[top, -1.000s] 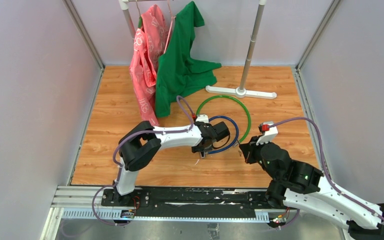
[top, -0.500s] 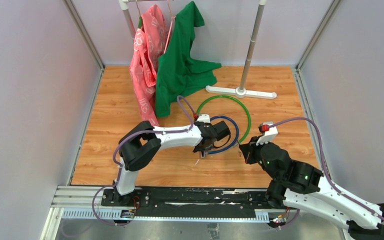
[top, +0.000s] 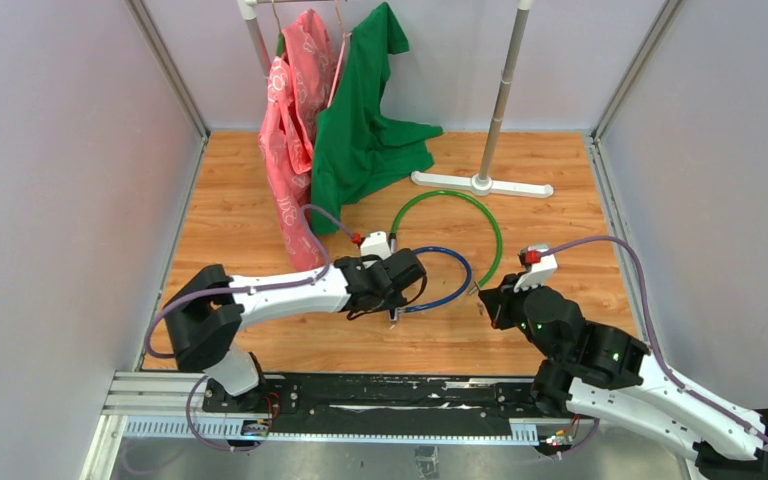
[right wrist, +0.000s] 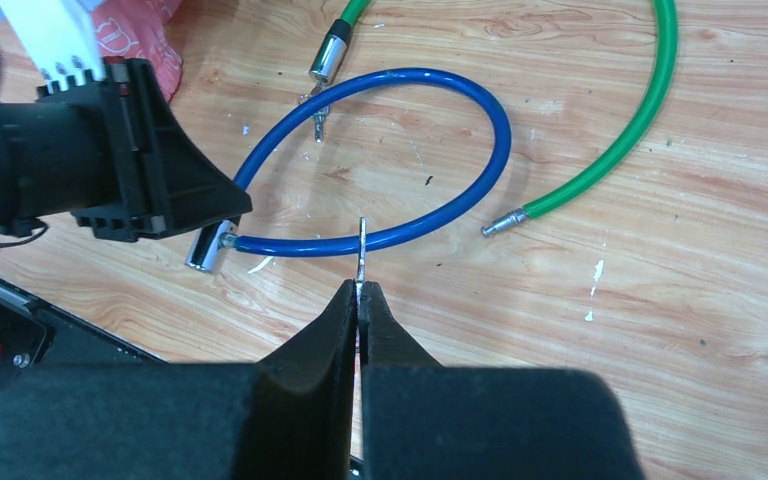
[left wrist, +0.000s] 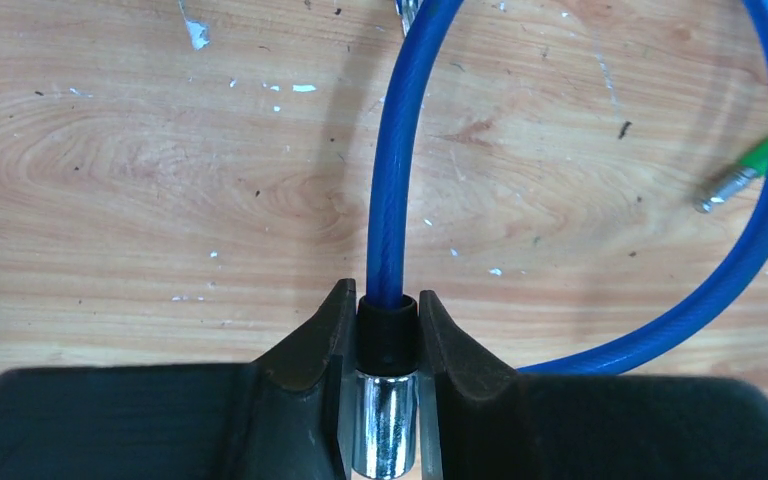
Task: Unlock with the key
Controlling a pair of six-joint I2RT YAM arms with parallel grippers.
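Note:
A blue cable lock is held looped above the wooden floor. My left gripper is shut on its head, a chrome cylinder with a black collar, and the blue cable runs straight out from between the fingers. In the right wrist view the left gripper stands at the left with the cylinder poking out below it. My right gripper is shut on a thin metal key. The key's blade points at the blue cable, just short of it and right of the cylinder.
A green cable lock arcs behind the blue one, its bare pin end on the floor and its chrome head farther back. A clothes rack base, a green shirt and a red garment stand at the back.
My left gripper has closed on the lock head and lifted it a little, pulling the blue loop along. The right arm has not moved.

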